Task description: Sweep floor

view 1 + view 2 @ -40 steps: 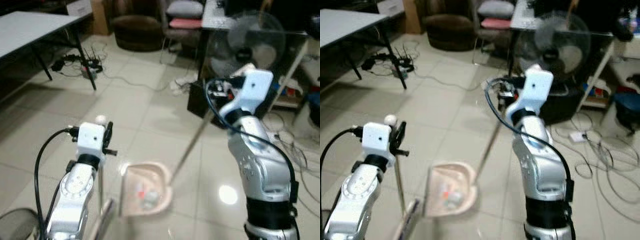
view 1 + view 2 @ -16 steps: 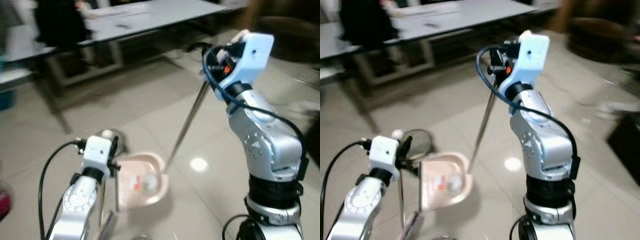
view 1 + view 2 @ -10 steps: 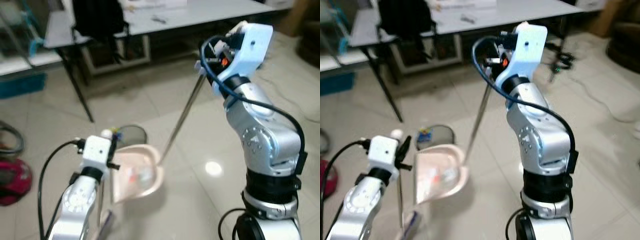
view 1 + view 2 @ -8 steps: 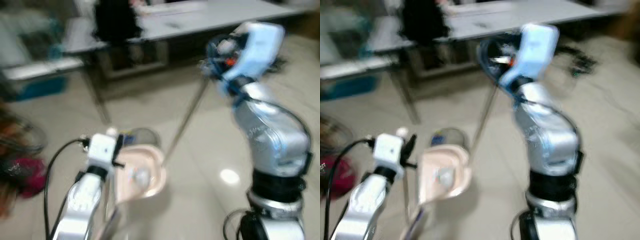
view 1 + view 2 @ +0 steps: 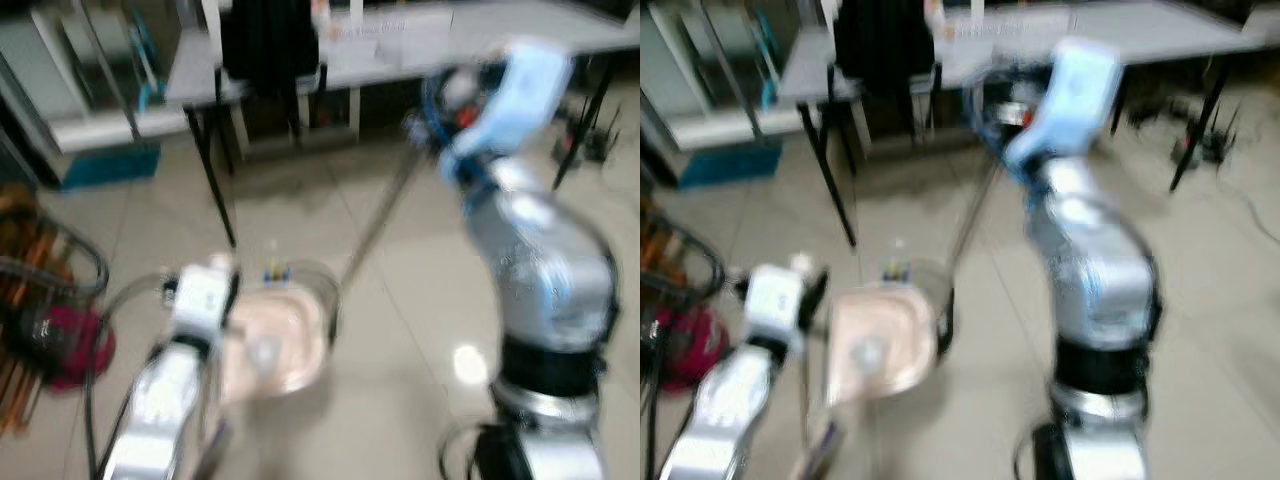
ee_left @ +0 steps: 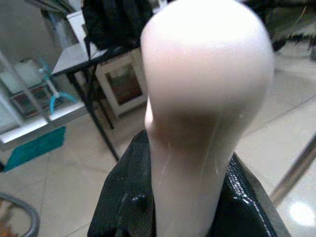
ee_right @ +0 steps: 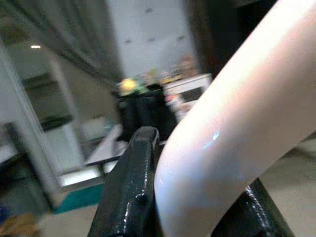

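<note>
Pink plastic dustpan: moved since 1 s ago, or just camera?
Yes. The pink plastic dustpan swung to the robot's left against the round dark bin: it was right of the bin, now left. The camera turned too.

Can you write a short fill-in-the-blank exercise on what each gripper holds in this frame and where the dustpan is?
1. The left gripper is shut on the pale rounded top of the ____ handle.
2. The right gripper is shut on the dustpan handle's ____ end.
3. The pink dustpan hangs well above the ____.
4. Behind the dustpan stands a grey ____.

Missing words: broom; upper; floor; table
</note>
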Tool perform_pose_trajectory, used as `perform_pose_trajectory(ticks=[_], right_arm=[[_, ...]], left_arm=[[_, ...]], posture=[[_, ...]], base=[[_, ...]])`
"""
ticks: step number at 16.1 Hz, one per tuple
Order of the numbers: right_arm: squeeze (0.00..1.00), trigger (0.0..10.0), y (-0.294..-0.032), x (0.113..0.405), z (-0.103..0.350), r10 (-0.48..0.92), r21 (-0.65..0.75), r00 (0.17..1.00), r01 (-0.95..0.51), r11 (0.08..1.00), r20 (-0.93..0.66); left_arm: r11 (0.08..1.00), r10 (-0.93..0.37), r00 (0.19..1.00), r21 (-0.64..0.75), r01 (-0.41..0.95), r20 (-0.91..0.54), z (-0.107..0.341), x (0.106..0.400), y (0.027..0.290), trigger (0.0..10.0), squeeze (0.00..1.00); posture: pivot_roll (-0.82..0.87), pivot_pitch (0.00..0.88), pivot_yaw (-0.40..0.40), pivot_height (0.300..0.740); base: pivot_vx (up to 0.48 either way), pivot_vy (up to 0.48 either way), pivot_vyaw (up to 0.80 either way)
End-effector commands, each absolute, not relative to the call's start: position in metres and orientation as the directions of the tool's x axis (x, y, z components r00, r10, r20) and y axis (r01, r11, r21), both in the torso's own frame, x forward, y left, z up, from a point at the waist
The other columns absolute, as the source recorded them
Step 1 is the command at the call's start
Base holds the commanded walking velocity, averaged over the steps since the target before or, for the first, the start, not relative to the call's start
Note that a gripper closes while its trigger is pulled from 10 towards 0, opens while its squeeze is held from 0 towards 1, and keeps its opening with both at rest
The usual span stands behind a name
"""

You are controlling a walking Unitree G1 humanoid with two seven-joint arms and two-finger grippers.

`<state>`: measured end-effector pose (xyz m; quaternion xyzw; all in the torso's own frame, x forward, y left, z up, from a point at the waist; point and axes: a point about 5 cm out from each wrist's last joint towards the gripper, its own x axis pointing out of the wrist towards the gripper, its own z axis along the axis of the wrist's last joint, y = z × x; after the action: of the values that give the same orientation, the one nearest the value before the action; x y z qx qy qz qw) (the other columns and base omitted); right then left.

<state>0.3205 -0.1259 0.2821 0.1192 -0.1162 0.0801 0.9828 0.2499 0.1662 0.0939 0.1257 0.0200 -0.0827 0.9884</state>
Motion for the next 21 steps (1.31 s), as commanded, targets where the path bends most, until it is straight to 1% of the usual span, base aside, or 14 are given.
perform_pose_trajectory(ticks=[1, 21], right_arm=[[0.00, 10.0, -0.119, 0.317, 0.295, 0.141, 0.218, 0.939, -0.216, 0.952, 0.314], [0.00, 10.0, -0.124, 0.321, 0.282, 0.078, 0.219, 0.951, -0.148, 0.964, 0.299]], left_arm=[[0.951, -0.148, 0.988, 0.270, 0.151, -0.033, 0.100, 0.253, 0.172, 10.0, 0.00], [0.951, -0.155, 0.988, 0.271, 0.152, -0.009, 0.101, 0.260, 0.171, 10.0, 0.00]], posture=[[-0.06, 0.000, 0.069, 0.740], [-0.05, 0.000, 0.064, 0.740]], base=[[0.315, 0.000, -0.80], [0.328, 0.000, 0.00]])
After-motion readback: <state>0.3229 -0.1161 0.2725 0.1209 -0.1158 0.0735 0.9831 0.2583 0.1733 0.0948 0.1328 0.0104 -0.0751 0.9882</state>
